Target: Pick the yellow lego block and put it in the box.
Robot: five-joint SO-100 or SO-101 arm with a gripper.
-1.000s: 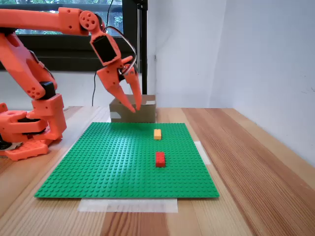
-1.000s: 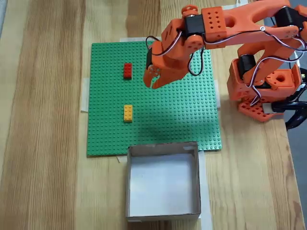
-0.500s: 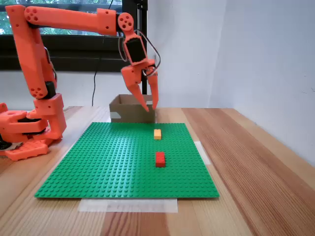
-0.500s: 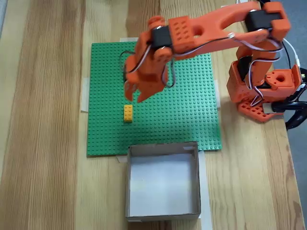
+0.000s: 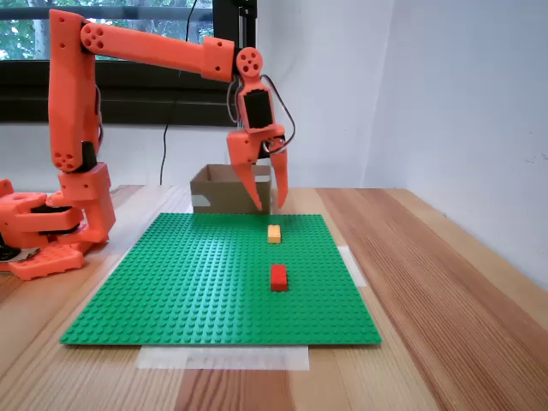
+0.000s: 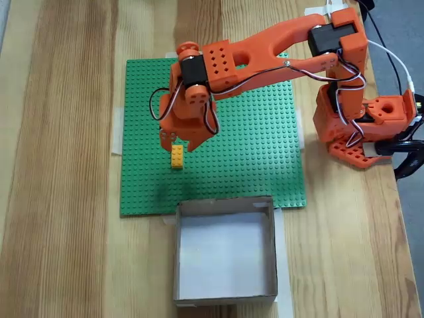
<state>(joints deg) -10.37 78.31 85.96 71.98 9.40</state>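
The yellow lego block (image 5: 274,233) (image 6: 177,158) lies flat on the green baseplate (image 5: 197,274) (image 6: 252,165), apart from everything else. My orange gripper (image 5: 271,208) (image 6: 177,147) hangs just above it, pointing down. It is open, with one finger on each side of the block's line and nothing between them. The box (image 5: 214,190) (image 6: 225,205), brown cardboard with a pale floor, stands past the baseplate's edge. It is behind the gripper in the side-on fixed view and below the plate in the top-down fixed view.
A red lego brick (image 5: 278,276) sits on the baseplate nearer the camera than the yellow one. The arm's base (image 5: 51,223) (image 6: 364,126) stands on the wooden table beside the plate. A white wall rises at the right of the side-on fixed view.
The arm has swung across the baseplate from near the red brick to above the yellow block and has come lower. In the top-down view it now covers the red brick.
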